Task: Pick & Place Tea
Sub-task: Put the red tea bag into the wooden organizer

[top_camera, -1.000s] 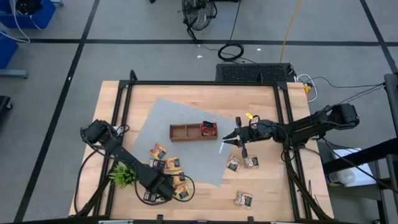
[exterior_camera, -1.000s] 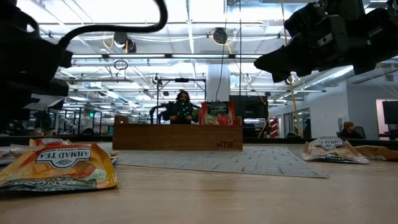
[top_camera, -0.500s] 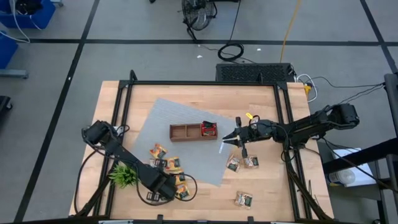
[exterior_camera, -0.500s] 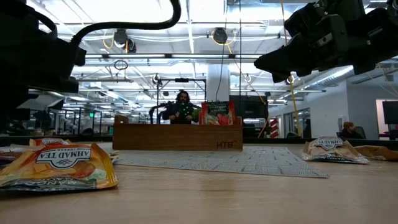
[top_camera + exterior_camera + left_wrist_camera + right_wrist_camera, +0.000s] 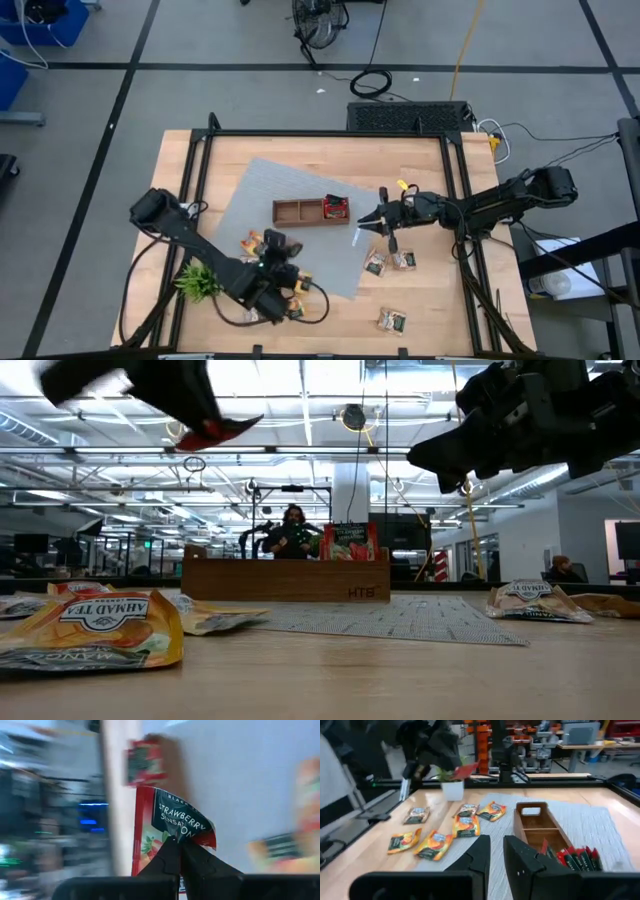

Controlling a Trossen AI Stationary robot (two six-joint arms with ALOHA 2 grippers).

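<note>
My left gripper (image 5: 272, 250) hangs above the near left part of the table, shut on a red tea sachet (image 5: 170, 822) printed with strawberries. The same sachet (image 5: 222, 430) shows high up in the low view. More tea sachets (image 5: 283, 268) lie flat below it on the wood and on the mat's edge, and others (image 5: 390, 262) lie to the right. The wooden tray (image 5: 296, 212) stands on the grey mat with red sachets (image 5: 336, 207) upright in its right compartment. My right gripper (image 5: 363, 222) hovers right of the tray, its fingers (image 5: 475, 852) slightly open, holding nothing. My left gripper pinches the red sachet near one edge (image 5: 174, 839) between its two fingers. The fingers slant downward, pointing toward the tray. The sachet sticks out past the fingertips, a little bent, lifted clear of the table and of the other sachets.
A small green plant (image 5: 198, 281) in a white pot stands at the near left, beside my left arm. One more sachet (image 5: 391, 321) lies near the front edge. The tray's left and middle compartments (image 5: 300, 211) show bare wood. A black frame (image 5: 330, 134) borders the table.
My left gripper has risen from the pile of sachets at the near left, tipped from pointing down to a downward slant, and swung toward the tray. The red sachet has come up with it, lifted clear of the table. My right arm has kept still.
</note>
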